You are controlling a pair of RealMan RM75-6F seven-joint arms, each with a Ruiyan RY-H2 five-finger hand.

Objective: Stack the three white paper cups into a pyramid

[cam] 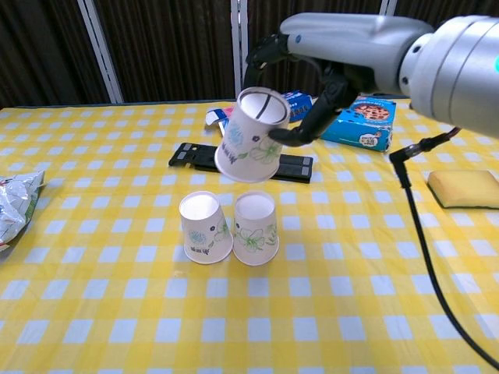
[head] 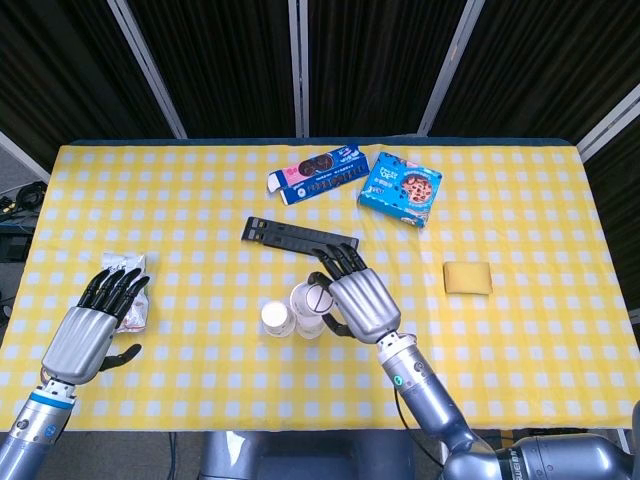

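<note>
Cups: two inverted white paper cups (cam: 230, 227) stood touching on the checked table (cam: 351, 312) | third cup (cam: 251, 136) hung tilted, upside down, above them, clasped by right hand (head: 358, 300) | left hand (head: 92, 325) hovered near snack bag (head: 125, 270), fingers apart, empty
</note>
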